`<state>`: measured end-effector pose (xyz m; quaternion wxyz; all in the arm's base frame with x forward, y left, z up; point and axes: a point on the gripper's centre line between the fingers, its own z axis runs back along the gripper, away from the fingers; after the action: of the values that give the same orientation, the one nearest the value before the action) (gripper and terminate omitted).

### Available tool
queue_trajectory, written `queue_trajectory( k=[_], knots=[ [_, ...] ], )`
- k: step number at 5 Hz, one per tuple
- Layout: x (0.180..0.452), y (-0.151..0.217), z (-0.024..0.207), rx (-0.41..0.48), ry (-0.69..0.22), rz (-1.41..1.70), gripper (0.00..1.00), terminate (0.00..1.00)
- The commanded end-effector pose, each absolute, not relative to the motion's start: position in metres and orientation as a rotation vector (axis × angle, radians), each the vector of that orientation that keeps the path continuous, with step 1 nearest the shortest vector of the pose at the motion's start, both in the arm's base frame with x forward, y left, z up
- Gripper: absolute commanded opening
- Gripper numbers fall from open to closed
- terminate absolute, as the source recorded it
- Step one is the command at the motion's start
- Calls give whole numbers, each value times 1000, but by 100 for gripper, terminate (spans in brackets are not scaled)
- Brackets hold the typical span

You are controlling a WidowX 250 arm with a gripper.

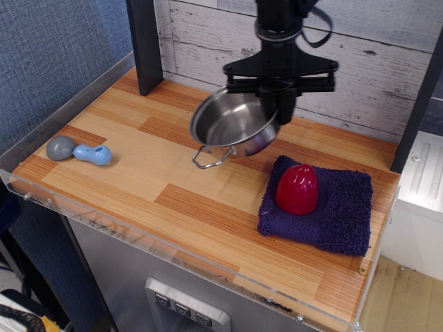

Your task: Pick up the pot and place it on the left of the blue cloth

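Note:
The shiny steel pot (232, 126) hangs tilted in the air above the wooden tabletop, just left of and behind the blue cloth (325, 206). One wire loop handle dangles at its lower left. My gripper (279, 109) is shut on the pot's right rim, holding it from above. The navy terry cloth lies at the right front of the table, with a glossy red pepper toy (297, 189) on it. The pot's underside is close to the cloth's far left corner but does not touch it.
A grey-and-light-blue scoop (79, 150) lies near the table's left edge. A dark post (143, 45) stands at the back left, another at the right edge (419, 104). A white plank wall runs behind. A clear lip edges the table front (173, 252).

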<state>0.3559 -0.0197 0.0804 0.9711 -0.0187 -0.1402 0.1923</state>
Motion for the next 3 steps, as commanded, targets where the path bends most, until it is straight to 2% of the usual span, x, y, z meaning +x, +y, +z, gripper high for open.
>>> queue_trajectory(
  k=[1, 3],
  knots=[
    [353, -14, 70, -24, -284, 386, 0, 0],
    [355, -19, 51, -8, -259, 382, 0, 0]
  ],
)
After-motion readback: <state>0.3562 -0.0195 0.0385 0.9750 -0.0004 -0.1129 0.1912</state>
